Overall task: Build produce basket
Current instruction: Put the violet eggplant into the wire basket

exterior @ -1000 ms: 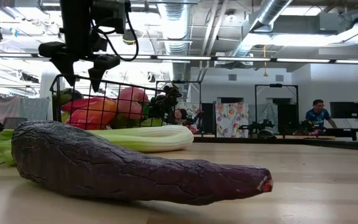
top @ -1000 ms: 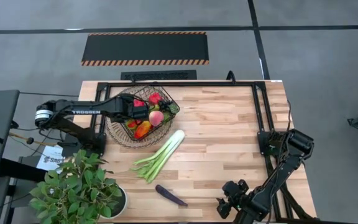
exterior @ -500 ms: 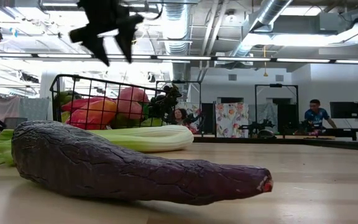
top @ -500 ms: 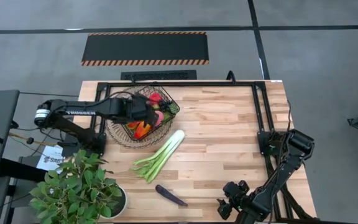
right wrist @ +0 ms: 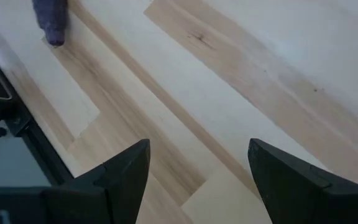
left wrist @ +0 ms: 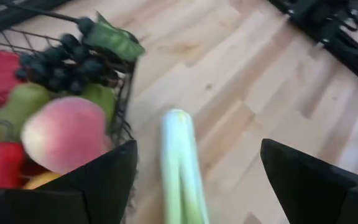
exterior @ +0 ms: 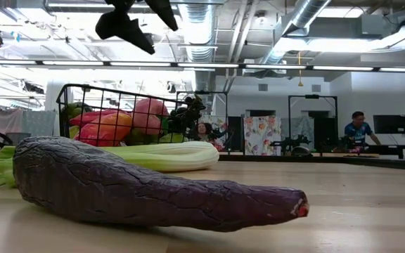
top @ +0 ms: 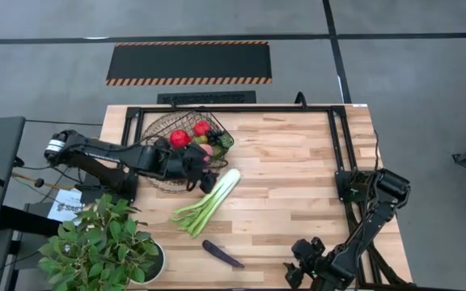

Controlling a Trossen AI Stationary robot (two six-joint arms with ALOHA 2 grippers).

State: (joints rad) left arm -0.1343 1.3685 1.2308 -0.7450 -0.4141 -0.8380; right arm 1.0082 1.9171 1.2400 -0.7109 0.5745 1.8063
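Observation:
The wire-mesh basket [top: 158,175] stands at the table's far left and holds red apples [top: 180,138], a peach [left wrist: 64,134], dark grapes [left wrist: 59,61], pears and other produce. The long green-white leek [top: 209,200] lies flat on the wood just near-right of the basket. The purple aubergine [top: 222,254] lies near the table's near edge and fills the low view [exterior: 153,186]. My left gripper [top: 196,167] hangs open, raised above the basket's near-right rim, with the leek's white end [left wrist: 178,146] showing between its fingers. My right gripper [top: 299,272] waits open at the near right.
A leafy potted plant [top: 95,246] stands at the near-left corner. A black metal frame [top: 334,137] runs along the far and right sides of the table. Bare wood [top: 290,186] lies between the leek and the right arm. A person sits far off in the room [exterior: 358,130].
My left gripper has moved from above the basket's middle toward the near edge and slightly right, over the rim toward the leek, and has risen. It has stayed open. A red apple in the basket, covered by the arm before, now shows.

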